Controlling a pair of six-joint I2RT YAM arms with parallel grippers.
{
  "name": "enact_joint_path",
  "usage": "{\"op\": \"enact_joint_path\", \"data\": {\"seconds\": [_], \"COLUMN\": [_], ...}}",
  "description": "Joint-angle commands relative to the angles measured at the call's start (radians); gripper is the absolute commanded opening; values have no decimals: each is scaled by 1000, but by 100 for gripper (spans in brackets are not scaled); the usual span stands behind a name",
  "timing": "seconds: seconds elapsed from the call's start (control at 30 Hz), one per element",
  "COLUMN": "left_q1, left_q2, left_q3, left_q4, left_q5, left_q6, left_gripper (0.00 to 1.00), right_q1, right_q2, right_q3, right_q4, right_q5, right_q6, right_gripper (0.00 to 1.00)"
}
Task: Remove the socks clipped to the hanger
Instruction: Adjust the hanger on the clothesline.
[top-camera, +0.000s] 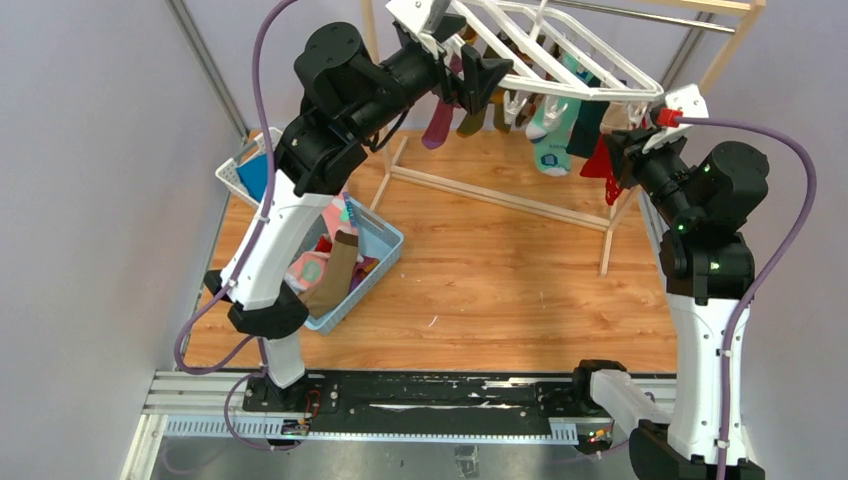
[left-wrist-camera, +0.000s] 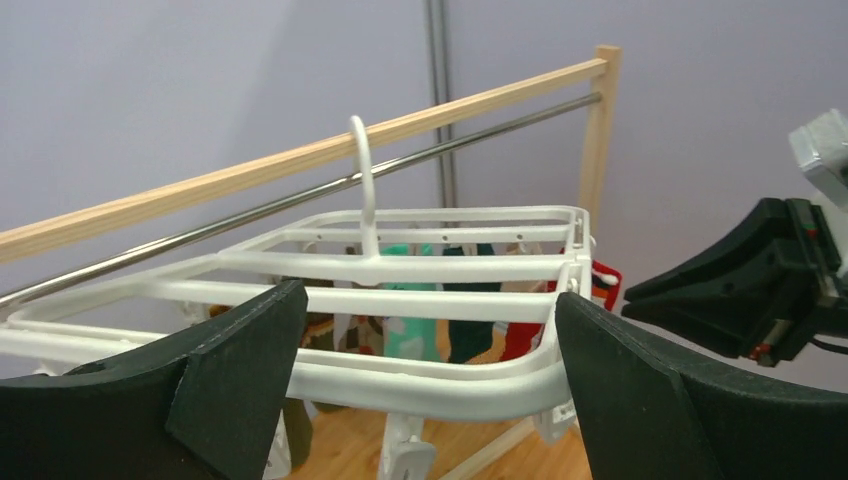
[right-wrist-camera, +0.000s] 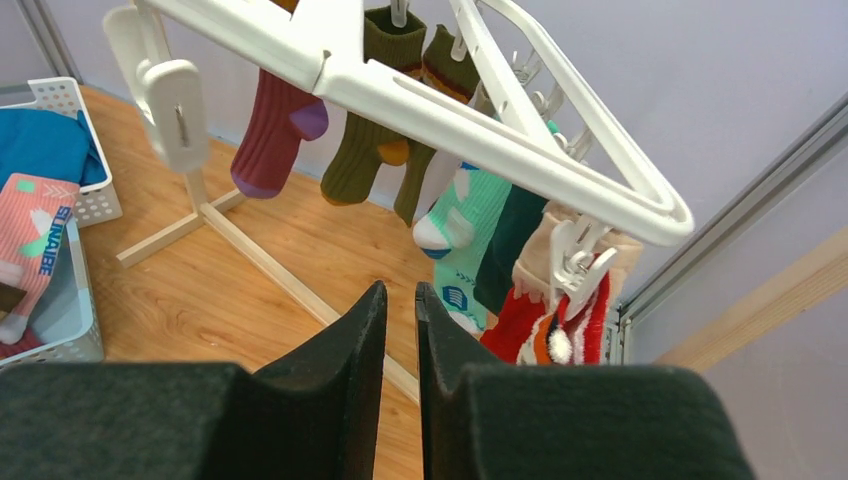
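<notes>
The left arm (top-camera: 290, 215) stands at the lower left of the top view. It bends up and reaches to the upper middle. Its left pincer (left-wrist-camera: 430, 300) is spread wide apart, holding nothing. In its own camera, the near bar of the hanger (top-camera: 570, 45) sits in the gap between the two black fingers (left-wrist-camera: 240, 370). I cannot tell if they touch the bar.

Under that arm, at the middle left, is a blue basket (top-camera: 388, 243). A pink sock and a brown sock lie in it (the brown one pokes up over the edge).

The white hanger hangs at the top middle from a wooden rack (top-camera: 500, 196), and it is tilted. Many socks (top-camera: 552, 130) dangle from its little clips: a dark red one with a purple toe, olive ones, a teal and white one, a dark green one. A red sock (right-wrist-camera: 515, 320) hangs at the far right corner.

The right arm (top-camera: 700, 260) stands at the right side, bent at the top, and points up and left at that corner. Its right pincer (right-wrist-camera: 400, 300) is squeezed almost together, with only a thin slit and nothing in it. It is just beside the red sock, not touching it.
</notes>
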Motion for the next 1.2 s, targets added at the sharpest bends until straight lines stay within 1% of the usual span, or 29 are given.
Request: {"op": "enact_joint_path", "data": {"seconds": [0.0,0.1,0.17,0.23,0.33,0.53,0.67,0.83,1.07,1.17], "left_q1": [0,2,13,32,60,104,132,177,232,241], "left_q2": [-18,-17,-17,-15,-15,-21,-21,3,43,61], "left_q3": [-23,-42,-59,-79,-101,-145,-183,-184,-182,-176], "left_q4": [10,15,18,20,27,49,67,92,125,145], "left_q5": [-105,-161,-178,-182,-191,-192,-190,-197,-201,-210], "left_q6": [34,52,54,38,26,20,20,23,18,34], "left_gripper": [100,100,100,100,100,100,100,100,100,100], "right_q1": [13,12,12,12,12,11,11,11,12,11], "right_q2": [-27,-33,-37,-39,-41,-47,-43,-38,-37,-41], "right_q3": [-4,6,18,33,57,51,35,56,81,60], "right_q4": [-15,-28,-39,-54,-88,-136,-143,-152,-202,-207], "right_q5": [15,24,32,44,74,142,183,214,224,182], "right_q6": [-11,-15,-23,-30,-43,-81,-108,-143,-172,-175], "right_gripper": [18,19,23,34,46,61,69,76,78,78]}}
